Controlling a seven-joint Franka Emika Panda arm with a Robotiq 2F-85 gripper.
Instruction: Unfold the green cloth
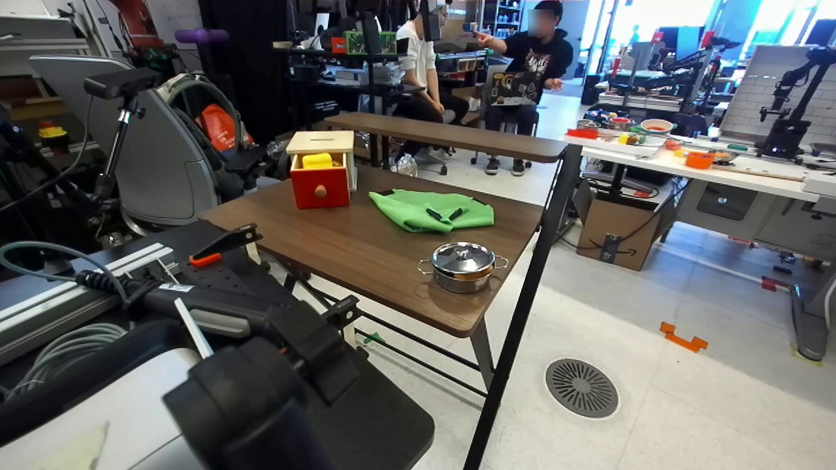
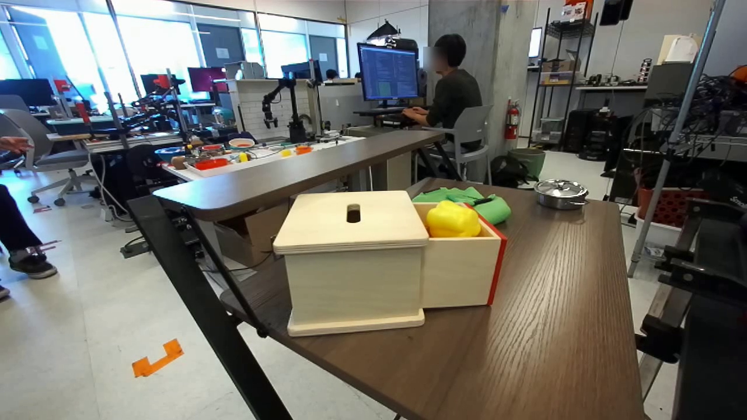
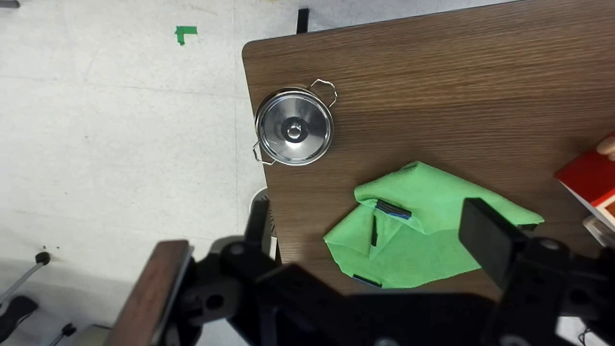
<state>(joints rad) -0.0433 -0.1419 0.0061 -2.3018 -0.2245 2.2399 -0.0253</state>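
The green cloth lies rumpled and partly folded on the brown table, with black strips along its edges. It shows in both exterior views [image 1: 406,207] [image 2: 496,211] and in the wrist view [image 3: 442,206]. In the wrist view, flaps are folded inward on its left and upper parts. My gripper [image 3: 367,214] is open and empty above the table. Its fingers are wide apart, with much of the cloth between them in the picture. The right finger covers part of the cloth. In an exterior view, the wooden box hides part of the cloth.
A lidded metal pot [image 1: 462,260] [image 2: 560,195] [image 3: 294,127] stands near the table's [image 1: 326,228] corner. A wooden box [image 2: 350,286] has its red-fronted drawer [image 1: 320,186] [image 3: 588,175] pulled out, with a yellow object [image 2: 452,220] inside. A raised shelf [image 1: 450,136] runs along one side.
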